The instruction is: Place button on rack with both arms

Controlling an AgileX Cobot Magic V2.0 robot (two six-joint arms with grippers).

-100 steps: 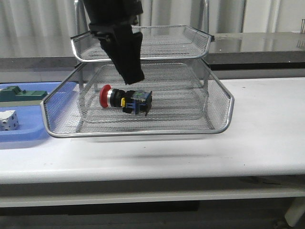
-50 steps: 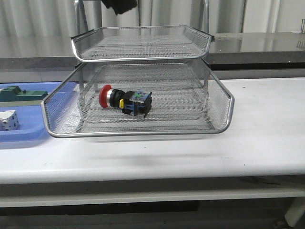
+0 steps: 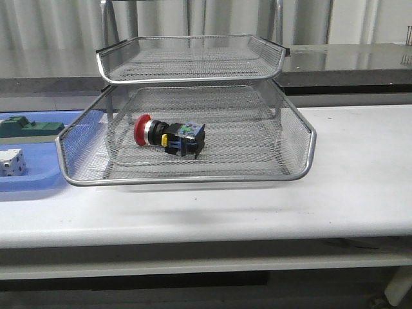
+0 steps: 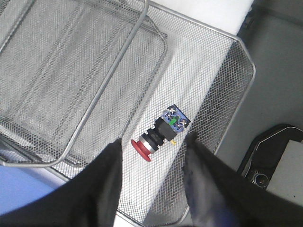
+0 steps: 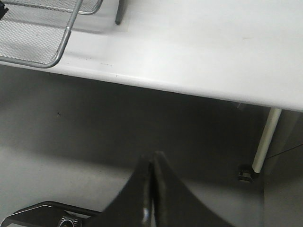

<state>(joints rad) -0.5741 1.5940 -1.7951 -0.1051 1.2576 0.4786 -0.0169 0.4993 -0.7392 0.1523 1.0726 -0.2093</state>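
The left arm's black two-finger claw (image 4: 154,189) hangs spread apart above the small push button with red mushroom head, silver collar and black body (image 3: 168,137), which lies on its side in the silver wire-mesh rack's (image 3: 187,174) pulled-out tray. It looks light, rigid and roll-prone; the squarish black body seems the surest hold. The right claw (image 5: 150,189) is pressed together, empty, off the white surface (image 5: 199,52).

light: even, bright overhead | shadow: soft under rack (image 3: 187,177) | glare: you get table (image 5: 199,42) washout | blur: fingers (image 4: 208,189) soft
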